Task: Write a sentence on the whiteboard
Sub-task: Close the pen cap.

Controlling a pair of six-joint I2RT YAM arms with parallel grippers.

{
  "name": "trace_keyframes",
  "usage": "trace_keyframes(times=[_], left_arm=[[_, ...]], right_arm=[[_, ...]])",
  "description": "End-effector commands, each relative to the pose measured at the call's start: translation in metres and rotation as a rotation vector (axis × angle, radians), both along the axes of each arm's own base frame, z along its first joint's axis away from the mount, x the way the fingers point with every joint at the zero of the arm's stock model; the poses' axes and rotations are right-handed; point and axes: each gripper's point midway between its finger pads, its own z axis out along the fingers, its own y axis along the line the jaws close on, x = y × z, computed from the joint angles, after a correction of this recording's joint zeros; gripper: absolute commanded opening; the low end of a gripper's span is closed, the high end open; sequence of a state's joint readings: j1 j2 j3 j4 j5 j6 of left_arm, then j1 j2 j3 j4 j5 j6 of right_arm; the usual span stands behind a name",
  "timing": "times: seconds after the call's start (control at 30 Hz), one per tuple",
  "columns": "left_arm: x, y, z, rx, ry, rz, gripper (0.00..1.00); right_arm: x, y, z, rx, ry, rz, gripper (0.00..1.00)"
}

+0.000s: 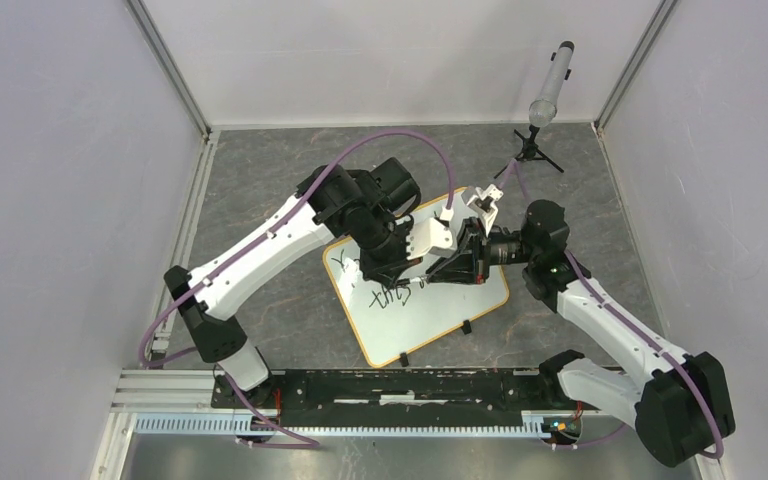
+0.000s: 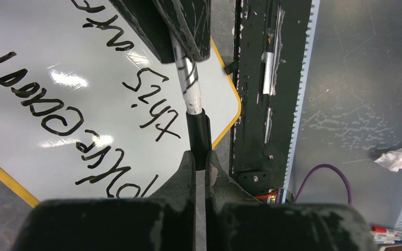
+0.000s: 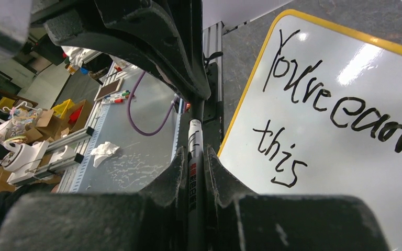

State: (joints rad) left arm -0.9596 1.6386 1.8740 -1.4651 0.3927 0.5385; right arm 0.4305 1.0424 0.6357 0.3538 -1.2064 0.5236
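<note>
On grey tabletop [image 1: 260, 160], whiteboard [image 1: 440, 312] w/ sentence [image 1: 390, 297]

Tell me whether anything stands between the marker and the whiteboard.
The black cap, apparently over the tip of the marker and clamped in the left pincer; the right pincer grips the barrel. Otherwise nothing visible lies between marker and whiteboard.

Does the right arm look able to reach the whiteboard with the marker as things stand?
Probably not yet. The whiteboard lies below, but the jaws of the left arm are shut on the black end of the marker that the right arm grips, apparently its cap, so the tip seems covered.
</note>
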Motion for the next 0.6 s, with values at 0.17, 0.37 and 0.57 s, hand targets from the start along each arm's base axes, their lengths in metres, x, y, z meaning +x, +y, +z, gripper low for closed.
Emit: trace_keyframes(times=[0.17,0.37,0.57], left_arm=[[0.017,-0.061,0.035,-0.228,-0.017,0.04,0.02],[0.027,-0.075,0.059,-0.32,-0.075,0.047,0.02],[0.018,-0.072,0.058,-0.334,-0.055,0.016,0.02]], right_arm=[[0.013,0.016,0.022,0.081,-0.103,-0.047,0.0],[0.005,0.022,0.01,0.064,-0.082,-0.025,0.0],[0.004,0.022,0.023,0.081,-0.107,-0.01,0.0]])
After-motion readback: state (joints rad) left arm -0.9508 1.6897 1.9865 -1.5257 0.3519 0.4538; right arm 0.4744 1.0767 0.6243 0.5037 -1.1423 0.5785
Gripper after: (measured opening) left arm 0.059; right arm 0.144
